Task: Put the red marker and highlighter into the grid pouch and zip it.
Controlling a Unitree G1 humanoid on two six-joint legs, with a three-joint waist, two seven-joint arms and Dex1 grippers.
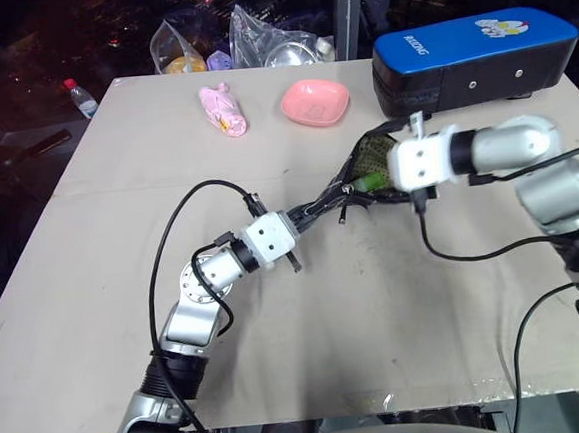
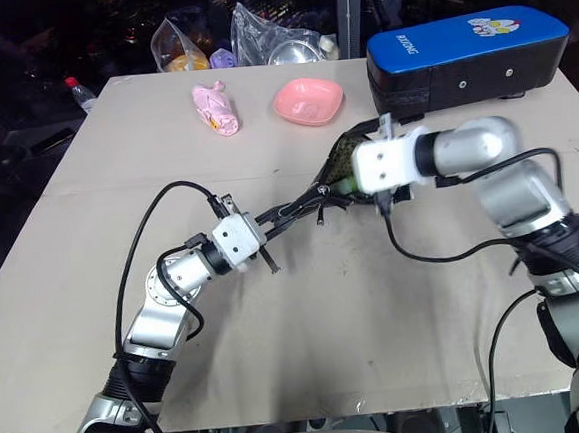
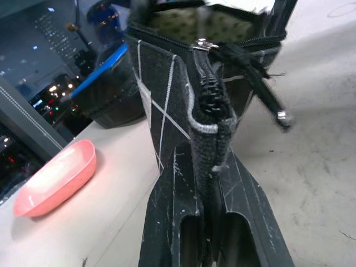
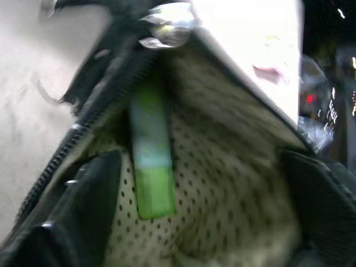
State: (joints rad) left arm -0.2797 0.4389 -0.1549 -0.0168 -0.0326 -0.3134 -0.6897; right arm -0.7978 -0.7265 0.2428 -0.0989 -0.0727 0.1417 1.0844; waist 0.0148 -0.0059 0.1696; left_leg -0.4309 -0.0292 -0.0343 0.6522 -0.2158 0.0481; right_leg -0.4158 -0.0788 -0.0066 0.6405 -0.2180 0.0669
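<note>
Near the middle of the frame, the grid pouch (image 1: pixel 366 165) hangs open above the beige surface (image 1: pixel 99 221). The left gripper (image 3: pixel 207 167) has its jaws clenched on the pouch's zipper end. The right gripper (image 4: pixel 194 222) sits at the pouch's mouth with jaws spread wide. The highlighter (image 4: pixel 151 161) lies inside against the dotted lining. A pink dish (image 1: pixel 315 102) and a blue case (image 1: pixel 473 57) stand toward the upper right.

The highlighter (image 4: pixel 151 167) lies inside the grid pouch (image 3: pixel 167 105), mid-table (image 1: pixel 92 252).
</note>
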